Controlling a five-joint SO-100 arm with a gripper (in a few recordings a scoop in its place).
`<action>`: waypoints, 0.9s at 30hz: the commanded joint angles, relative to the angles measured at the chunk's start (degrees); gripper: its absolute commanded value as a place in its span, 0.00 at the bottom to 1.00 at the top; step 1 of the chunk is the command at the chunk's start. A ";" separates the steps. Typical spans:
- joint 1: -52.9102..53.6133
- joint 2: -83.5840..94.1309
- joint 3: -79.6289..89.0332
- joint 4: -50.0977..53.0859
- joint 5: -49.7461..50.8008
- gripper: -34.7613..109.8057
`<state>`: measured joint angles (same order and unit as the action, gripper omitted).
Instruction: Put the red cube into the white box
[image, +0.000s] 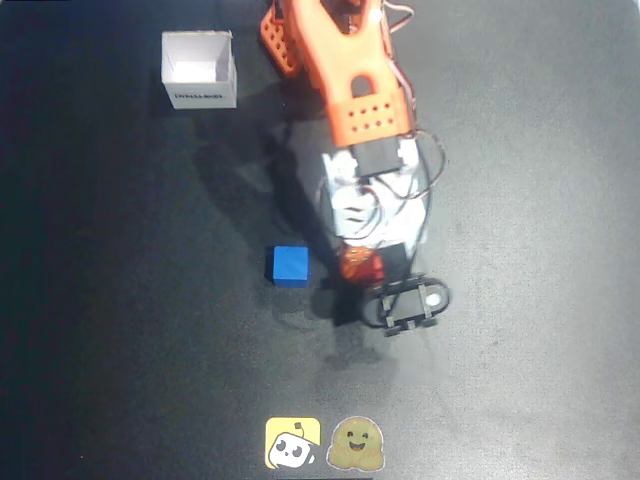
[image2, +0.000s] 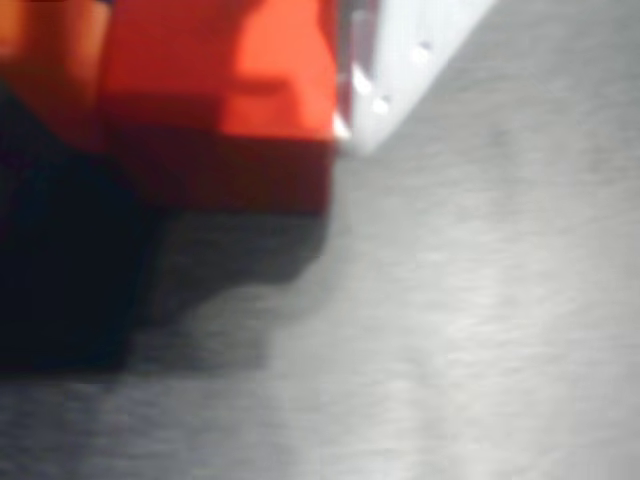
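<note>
The red cube lies right of the table's middle, half covered by the orange and white arm reaching down from the top. My gripper is shut on it. In the wrist view the red cube is blurred and close at the upper left, pressed against a white finger on its right, with an orange part at its far left. A dark shadow falls on the table just under it. The white box stands open-topped at the upper left, far from the gripper, lettering on its near side.
A blue cube sits just left of the gripper, a small gap away. Two stickers lie at the bottom edge of the black table. A black mount juts out below the gripper.
</note>
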<state>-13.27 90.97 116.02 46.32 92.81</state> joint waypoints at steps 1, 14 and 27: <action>1.32 1.41 -1.23 0.00 -0.53 0.24; 15.73 27.33 -4.92 30.15 7.65 0.24; 54.23 33.40 -3.34 42.28 -7.82 0.24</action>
<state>34.63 122.96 113.64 87.54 88.07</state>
